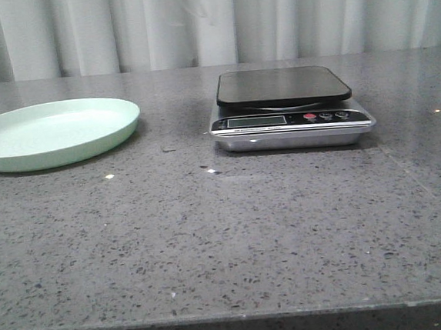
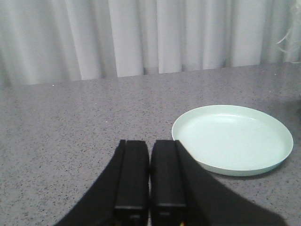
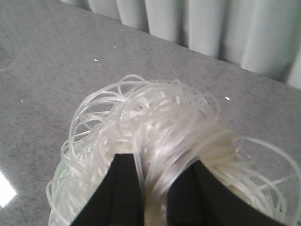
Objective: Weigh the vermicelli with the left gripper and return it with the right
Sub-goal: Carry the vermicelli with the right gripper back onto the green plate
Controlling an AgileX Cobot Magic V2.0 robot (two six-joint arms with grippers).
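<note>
1. Front view: I see the pale green plate (image 1: 52,133) empty on the left of the desk (image 1: 211,235), and the scale (image 1: 290,116) well apart to its right, its black platform bare. No arm shows here, and only a few pale strands of vermicelli at the top edge. I judge the weighing done and the return step in hand.

2. Left wrist view: the left hand (image 2: 149,188) hangs over bare desk with its two fingers pressed together and nothing between them. The plate (image 2: 233,139) lies near, empty. This arm looks to be out of the job now.

3. Right wrist view: the right hand (image 3: 155,193) is clamped on the vermicelli (image 3: 155,127); the strands bunch between the two black fingers and spill out over them. Grey desk lies behind the tangle; a hint of green shows at the lower edge, but I cannot tell whether it is the plate.

4. Next move, my judgement: carry the bundle over the plate, lower it, then part the fingers.

5. The vermicelli: thin, glossy, translucent whitish strands in loose springy loops, a fluffy tangle with stray loops sticking outward. I expect loops to snag on the fingers at release.
</note>
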